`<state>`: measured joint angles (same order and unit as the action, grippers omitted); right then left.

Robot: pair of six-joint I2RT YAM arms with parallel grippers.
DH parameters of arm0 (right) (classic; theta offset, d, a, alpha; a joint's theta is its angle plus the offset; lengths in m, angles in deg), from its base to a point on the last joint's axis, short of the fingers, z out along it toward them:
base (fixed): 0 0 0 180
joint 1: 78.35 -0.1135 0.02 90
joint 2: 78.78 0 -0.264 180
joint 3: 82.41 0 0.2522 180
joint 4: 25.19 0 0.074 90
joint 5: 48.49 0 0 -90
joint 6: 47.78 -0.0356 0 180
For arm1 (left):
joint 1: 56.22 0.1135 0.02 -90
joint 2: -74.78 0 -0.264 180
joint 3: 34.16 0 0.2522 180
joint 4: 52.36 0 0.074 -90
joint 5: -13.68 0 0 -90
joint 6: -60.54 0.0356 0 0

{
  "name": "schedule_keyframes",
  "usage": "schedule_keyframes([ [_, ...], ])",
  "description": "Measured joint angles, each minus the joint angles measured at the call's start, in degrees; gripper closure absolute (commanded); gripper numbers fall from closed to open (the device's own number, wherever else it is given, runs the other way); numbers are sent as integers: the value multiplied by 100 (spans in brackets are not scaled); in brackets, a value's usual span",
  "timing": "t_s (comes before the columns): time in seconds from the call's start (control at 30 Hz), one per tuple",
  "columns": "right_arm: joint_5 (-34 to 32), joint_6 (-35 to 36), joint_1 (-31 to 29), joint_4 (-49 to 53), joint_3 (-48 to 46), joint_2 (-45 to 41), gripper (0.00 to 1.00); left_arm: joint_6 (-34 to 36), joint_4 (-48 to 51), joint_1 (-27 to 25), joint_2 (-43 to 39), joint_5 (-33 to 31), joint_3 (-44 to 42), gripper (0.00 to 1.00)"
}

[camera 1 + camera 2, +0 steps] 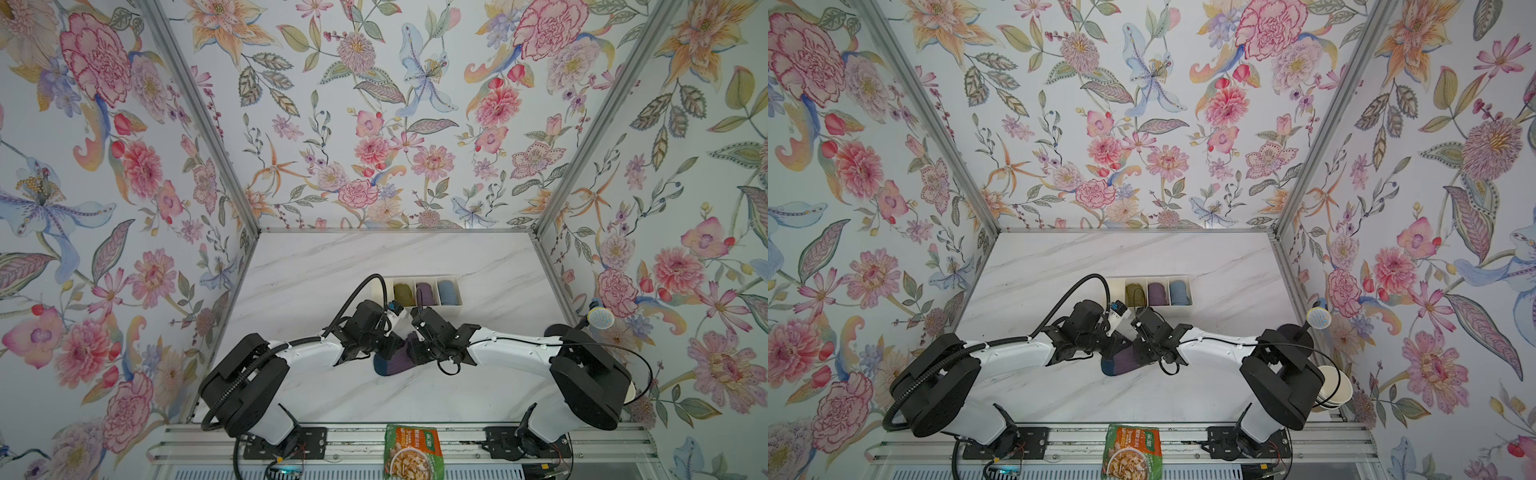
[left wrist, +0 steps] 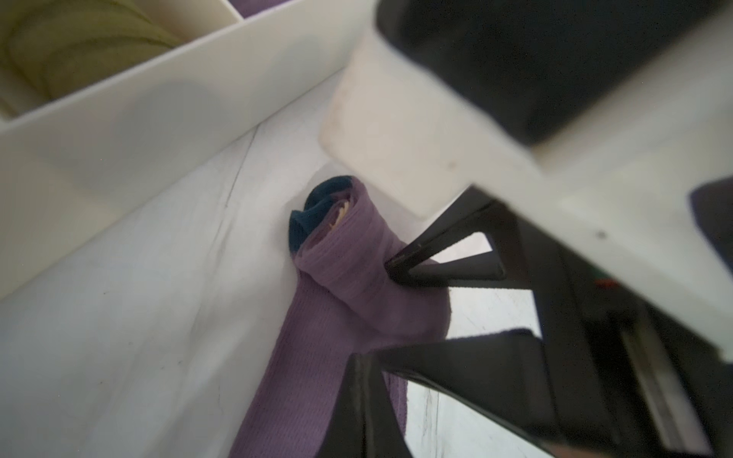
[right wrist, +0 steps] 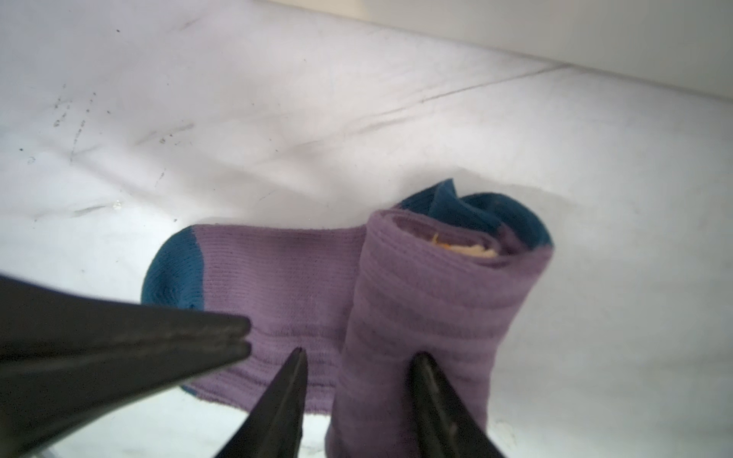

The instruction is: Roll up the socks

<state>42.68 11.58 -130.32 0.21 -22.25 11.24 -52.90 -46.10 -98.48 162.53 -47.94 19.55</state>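
The purple socks (image 1: 392,365) lie mid-table between both arms, one end rolled up and the navy toe end flat. In the right wrist view the roll (image 3: 436,285) shows a navy heel and yellow inside. My right gripper (image 3: 359,357) has one finger pressed into the roll's top and the other at the crease beside it, still part open. My left gripper (image 2: 359,365) is shut, its tip held above the socks (image 2: 309,357). Both top views show the two grippers, left (image 1: 1121,345) and right (image 1: 1136,347), meeting over the socks (image 1: 1121,363).
A white divided tray (image 1: 440,311) stands just behind the grippers, holding an olive bundle (image 1: 404,293), a purple bundle (image 1: 424,291) and a light blue bundle (image 1: 447,291). A snack bag (image 1: 413,451) lies on the front rail. Paper cups (image 1: 1335,388) sit at the right wall.
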Motion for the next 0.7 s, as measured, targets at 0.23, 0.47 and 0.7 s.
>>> schedule_keyframes([
  [0.23,127,-2,66,-214,-151,-83,56,-7,-118,-2,275,127,232,100],
  [0.47,208,-13,63,-341,-195,-83,56,-24,-155,-74,549,170,264,100],
  [0.7,271,-66,96,-409,-247,-96,55,-136,-282,-87,710,188,365,100],
])
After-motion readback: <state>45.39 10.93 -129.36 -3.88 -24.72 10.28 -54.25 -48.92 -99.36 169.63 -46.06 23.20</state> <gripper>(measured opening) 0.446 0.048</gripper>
